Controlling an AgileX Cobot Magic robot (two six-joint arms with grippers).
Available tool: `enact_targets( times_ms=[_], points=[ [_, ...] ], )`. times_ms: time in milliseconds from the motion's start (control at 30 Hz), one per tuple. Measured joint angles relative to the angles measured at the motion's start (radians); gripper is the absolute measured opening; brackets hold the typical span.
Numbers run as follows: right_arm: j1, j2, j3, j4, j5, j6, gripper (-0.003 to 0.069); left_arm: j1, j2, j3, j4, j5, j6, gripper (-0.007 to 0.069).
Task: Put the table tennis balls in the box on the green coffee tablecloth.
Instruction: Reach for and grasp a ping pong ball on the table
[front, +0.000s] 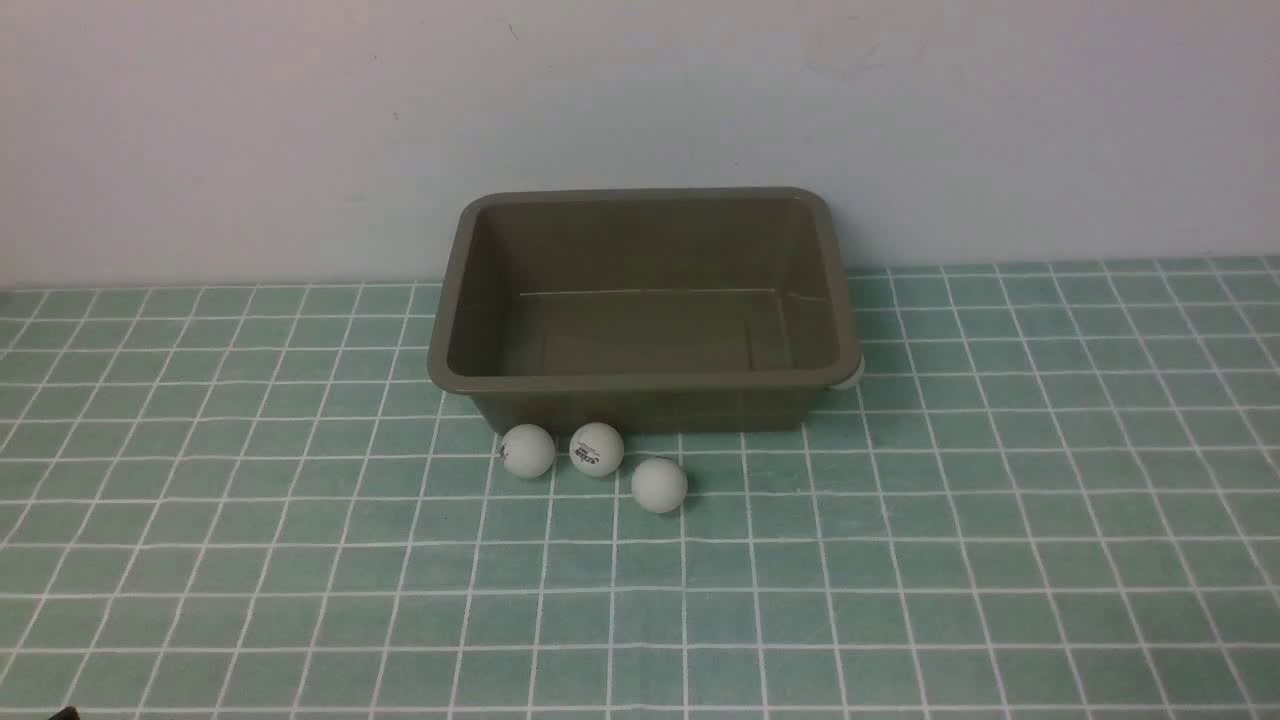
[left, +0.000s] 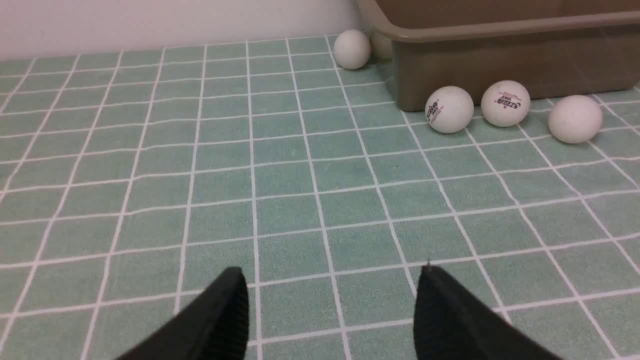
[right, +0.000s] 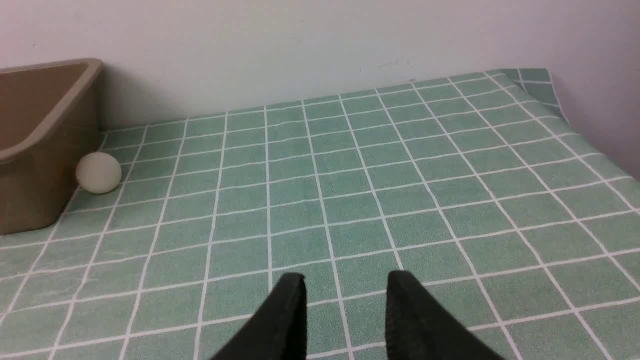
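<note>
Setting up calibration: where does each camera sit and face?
Front view: between the arms, facing the wall over the olive-brown plastic tub; no arm clearly shows.
Left wrist view: low over the mint-green checked cloth, toward four white balls; left gripper shows.
Right wrist view: toward the tub's right end; right gripper shows.
Shared: front and left see three of those balls.

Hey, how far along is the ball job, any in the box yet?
Done: nothing, the box is empty. In hand: nothing; left gripper and right gripper have jaws apart, empty, above the cloth. Still to do: three balls in front of the box, one at its right side, at least one near its far left corner.
</note>
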Motion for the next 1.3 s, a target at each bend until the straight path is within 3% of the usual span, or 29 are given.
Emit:
enact_targets(
  times_ms=[533,733,1300],
  points=[
    [0.0,0.0,0.0,0.0,0.0,0.0,0.0211,0.0,0.0,0.001,-0.021,-0.014,-0.004,0.0405],
    [0.0,0.0,0.0,0.0,0.0,0.0,0.0211,0.0,0.0,0.001,-0.215,-0.122,-0.027,0.0405],
    [0.0,0.0,0.0,0.0,0.0,0.0,0.0211,0.0,0.0,0.001,-0.45,-0.244,-0.029,0.0405]
  ],
)
